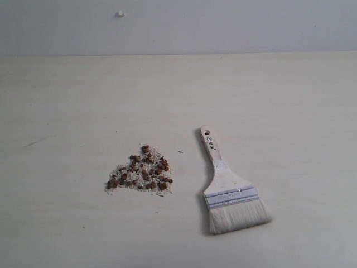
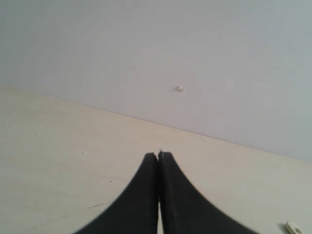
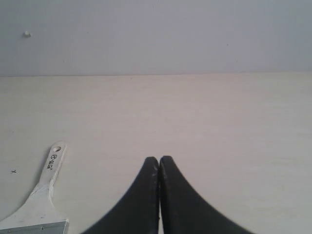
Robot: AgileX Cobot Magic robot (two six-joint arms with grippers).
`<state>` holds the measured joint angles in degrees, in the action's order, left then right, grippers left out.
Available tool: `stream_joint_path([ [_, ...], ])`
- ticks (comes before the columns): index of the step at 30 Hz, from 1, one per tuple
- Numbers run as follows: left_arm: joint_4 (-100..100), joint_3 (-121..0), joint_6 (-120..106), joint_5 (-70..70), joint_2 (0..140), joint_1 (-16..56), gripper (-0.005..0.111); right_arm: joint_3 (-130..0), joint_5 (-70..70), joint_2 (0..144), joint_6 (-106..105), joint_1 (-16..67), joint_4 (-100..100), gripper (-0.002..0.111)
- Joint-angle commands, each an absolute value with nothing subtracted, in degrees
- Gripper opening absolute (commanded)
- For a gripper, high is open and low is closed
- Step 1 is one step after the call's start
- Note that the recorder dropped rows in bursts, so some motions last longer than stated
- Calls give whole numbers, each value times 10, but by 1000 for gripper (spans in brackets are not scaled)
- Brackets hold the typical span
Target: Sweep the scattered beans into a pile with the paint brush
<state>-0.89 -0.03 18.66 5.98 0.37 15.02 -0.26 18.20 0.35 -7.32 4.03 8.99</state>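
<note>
Both my claws pinched shut and empty, beans in 1 heap, brush lying loose on the table.

My left claw [image 2: 159,155] and right claw [image 3: 159,159] each show 2 black jaws pressed tip to tip with nothing between them, both hanging over bare table [image 1: 290,111]. The beans [image 1: 140,170] lie in 1 rough triangular pile [image 1: 139,174] mixed with whitish grains, and I can see no clear strays beyond its thin pale fringe. The paint brush [image 1: 227,187] lies flat just beside the pile on my right arm's side, apart from it, bristles toward the camera and holed handle pointing away. Its handle shows near my right claw [image 3: 48,168]. I judge the gathering looks essentially done; at most the loose edge could be tightened, which would mean picking the brush up.
</note>
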Motion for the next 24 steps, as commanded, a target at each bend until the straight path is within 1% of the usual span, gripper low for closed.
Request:
stream_joint_path([
  [1,-8,0,187,59,0,154,0,0,181,0,-73,37,91,0],
  [24,-8,0,187,59,0,154,0,0,197,0,-73,37,92,0],
])
